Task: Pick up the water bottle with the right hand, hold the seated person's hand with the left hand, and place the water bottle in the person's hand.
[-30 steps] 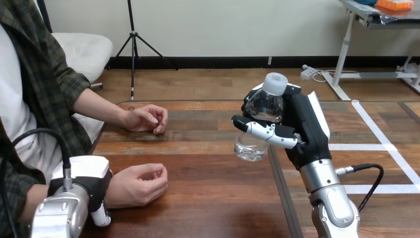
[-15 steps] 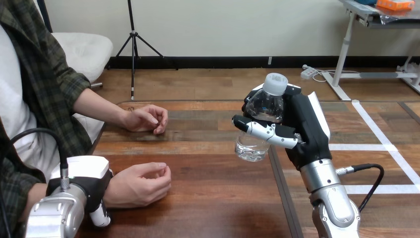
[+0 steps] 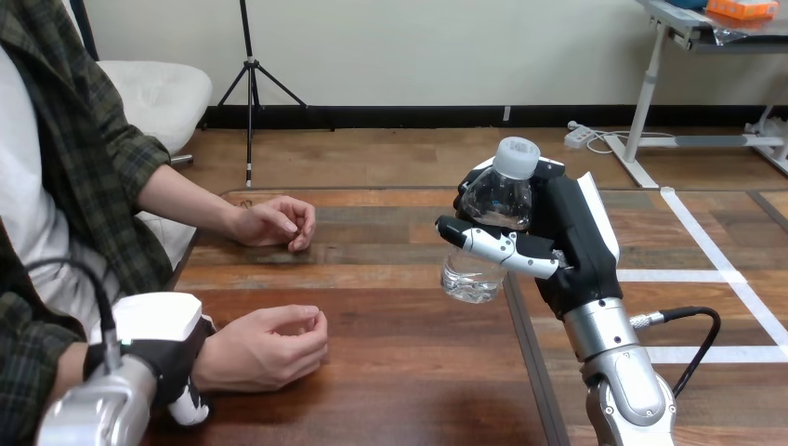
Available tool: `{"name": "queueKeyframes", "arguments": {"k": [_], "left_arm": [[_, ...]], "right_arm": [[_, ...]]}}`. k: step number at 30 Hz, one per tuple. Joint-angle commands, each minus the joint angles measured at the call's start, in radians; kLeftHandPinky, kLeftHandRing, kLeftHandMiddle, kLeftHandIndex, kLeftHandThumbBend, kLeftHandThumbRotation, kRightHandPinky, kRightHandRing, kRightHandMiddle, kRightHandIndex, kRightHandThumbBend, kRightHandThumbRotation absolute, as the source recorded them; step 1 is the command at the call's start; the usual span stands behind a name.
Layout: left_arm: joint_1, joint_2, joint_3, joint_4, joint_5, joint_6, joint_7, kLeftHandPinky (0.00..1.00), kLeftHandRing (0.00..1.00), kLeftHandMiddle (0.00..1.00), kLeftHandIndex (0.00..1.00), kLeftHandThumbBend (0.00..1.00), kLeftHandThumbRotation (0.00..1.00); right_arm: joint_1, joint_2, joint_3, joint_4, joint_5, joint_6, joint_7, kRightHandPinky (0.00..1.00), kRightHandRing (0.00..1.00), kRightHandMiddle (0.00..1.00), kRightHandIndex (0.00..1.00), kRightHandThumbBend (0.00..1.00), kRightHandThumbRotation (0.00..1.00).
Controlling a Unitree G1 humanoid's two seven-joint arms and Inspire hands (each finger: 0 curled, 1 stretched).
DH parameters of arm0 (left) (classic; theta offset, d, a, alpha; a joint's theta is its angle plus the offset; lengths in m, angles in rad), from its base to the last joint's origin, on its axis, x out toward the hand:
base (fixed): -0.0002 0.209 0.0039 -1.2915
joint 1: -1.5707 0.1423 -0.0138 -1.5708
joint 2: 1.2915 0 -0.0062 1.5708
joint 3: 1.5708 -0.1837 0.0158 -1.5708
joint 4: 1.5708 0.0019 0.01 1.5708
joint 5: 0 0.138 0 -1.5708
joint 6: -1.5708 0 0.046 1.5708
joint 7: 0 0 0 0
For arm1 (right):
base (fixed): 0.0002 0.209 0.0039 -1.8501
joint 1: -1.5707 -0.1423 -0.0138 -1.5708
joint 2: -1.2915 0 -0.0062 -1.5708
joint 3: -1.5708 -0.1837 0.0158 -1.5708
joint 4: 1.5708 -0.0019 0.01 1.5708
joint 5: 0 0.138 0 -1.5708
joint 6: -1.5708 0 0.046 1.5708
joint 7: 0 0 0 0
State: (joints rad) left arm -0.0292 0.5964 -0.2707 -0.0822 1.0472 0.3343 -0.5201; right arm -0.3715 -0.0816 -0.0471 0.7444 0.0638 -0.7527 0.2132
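This looks like a robotics lab or test space set up for trials with people, rather than a home or a shop. A plain wooden desk serves as the work surface, and straight lines of white tape are stuck across its right part. Two machine arms with silver forearms reach over it. The right hand has its fingers closed round a clear water bottle held above the wood. The left hand lies at the wrist of a person seated at the desk's left side, whose nearer hand rests loosely curled on the desk.
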Motion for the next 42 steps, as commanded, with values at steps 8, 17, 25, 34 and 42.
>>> {"name": "queueKeyframes", "arguments": {"k": [8, 17, 25, 34, 42], "left_arm": [[0.095, -0.080, -0.002, 0.117, -0.101, -0.085, 0.298, 0.44, 0.49, 0.55, 0.56, 0.76, 0.00], [0.119, -0.099, 0.029, 0.170, -0.173, -0.210, 0.550, 0.39, 0.45, 0.51, 0.52, 0.79, 0.00], [0.129, -0.141, 0.054, 0.237, -0.235, -0.307, 0.760, 0.39, 0.45, 0.50, 0.50, 0.82, 0.00], [0.119, -0.178, 0.058, 0.314, -0.272, -0.403, 0.924, 0.35, 0.41, 0.46, 0.48, 0.81, 0.00], [0.110, -0.194, 0.047, 0.342, -0.276, -0.434, 0.973, 0.34, 0.40, 0.45, 0.48, 0.81, 0.00]], "right_arm": [[-0.052, -0.008, -0.010, -0.064, 0.008, -0.017, -0.002, 0.40, 0.41, 0.42, 0.41, 0.67, 0.00], [-0.050, -0.002, -0.012, -0.070, 0.030, -0.001, 0.011, 0.40, 0.42, 0.42, 0.41, 0.66, 0.00], [-0.046, -0.001, -0.012, -0.076, 0.031, 0.004, 0.012, 0.40, 0.42, 0.43, 0.41, 0.66, 0.00], [-0.047, -0.008, -0.009, -0.072, -0.003, -0.012, -0.012, 0.40, 0.42, 0.43, 0.41, 0.66, 0.00], [-0.045, -0.005, -0.010, -0.077, 0.003, -0.006, -0.009, 0.40, 0.42, 0.43, 0.41, 0.66, 0.00]]}}
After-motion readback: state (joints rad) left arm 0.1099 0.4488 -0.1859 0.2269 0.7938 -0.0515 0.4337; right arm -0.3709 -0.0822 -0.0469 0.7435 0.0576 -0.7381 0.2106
